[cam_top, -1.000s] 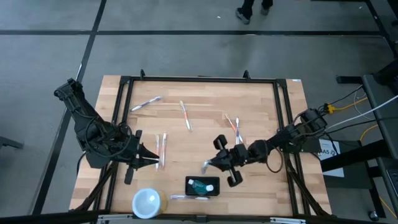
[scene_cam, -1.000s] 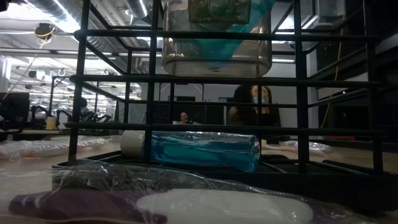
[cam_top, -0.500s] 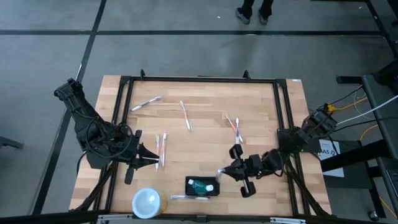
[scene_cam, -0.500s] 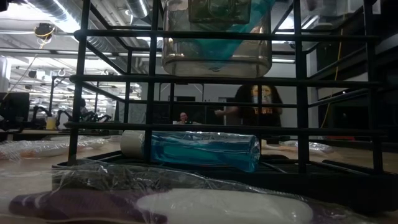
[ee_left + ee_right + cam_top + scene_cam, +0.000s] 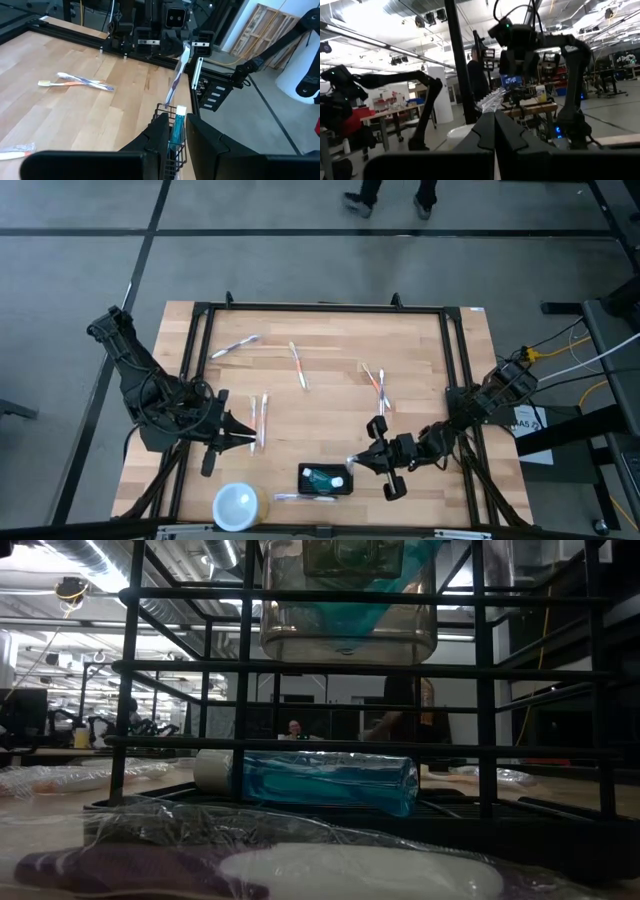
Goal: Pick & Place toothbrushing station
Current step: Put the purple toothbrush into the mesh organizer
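Two grippers flank the station [image 5: 326,479] at the table's [image 5: 330,395] near edge: the right gripper [image 5: 356,462] clamps a toothbrush [image 5: 178,71], left gripper [image 5: 250,438] fingers unclear; the light, rigid wire box seems best gripped by its rim

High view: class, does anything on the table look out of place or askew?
Yes. Toothbrushes lie scattered at varied angles across the table, one pair crossed, rather than standing in the holder. The right end effector grips another toothbrush beside the holder.
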